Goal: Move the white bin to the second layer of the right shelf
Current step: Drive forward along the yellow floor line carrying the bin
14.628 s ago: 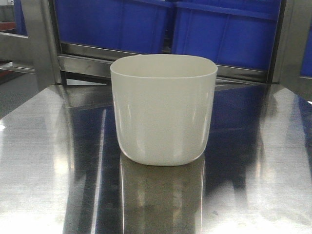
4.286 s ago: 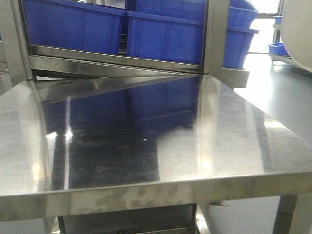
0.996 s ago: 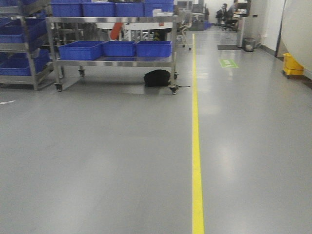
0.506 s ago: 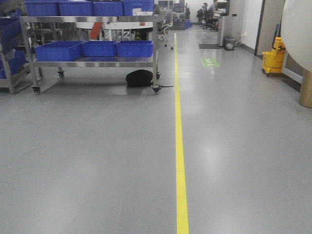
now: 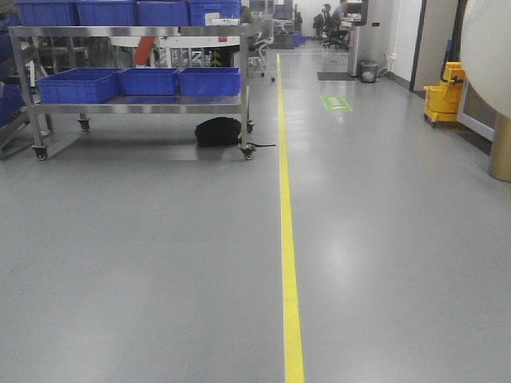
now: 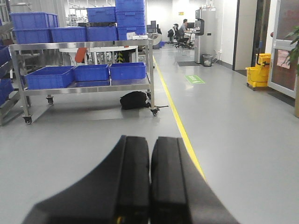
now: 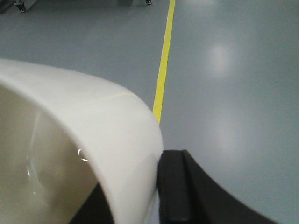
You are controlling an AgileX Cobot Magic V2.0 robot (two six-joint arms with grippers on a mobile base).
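Closest in, the right gripper [image 7: 135,198] has the white bin [image 7: 93,121] by its wall. One black finger [image 7: 175,186] sits against the outside, a dark shape shows on the inner side below the rim, and the cream wall is pinched between them. The bin is up in the air, with the grey floor [image 7: 224,93] and a yellow line [image 7: 164,60] visible beyond its rim.

On the other side, the left gripper [image 6: 149,186] carries nothing, and its two black fingers [image 6: 133,177] are pressed flat together.

Further out, the front view is mostly open floor, with the yellow line running straight away down the hall. To the left of the line stands a wheeled steel trolley [image 5: 128,32]. Blue crates [image 5: 76,84] sit on its lower level, with more stacked on top. A black bag [image 5: 217,132] lies on the floor under the trolley, close to one caster.

Off to the right there's a yellow mop bucket [image 5: 444,94] by the wall. At the far end of the hall, a person [image 6: 183,28] sits at a desk.
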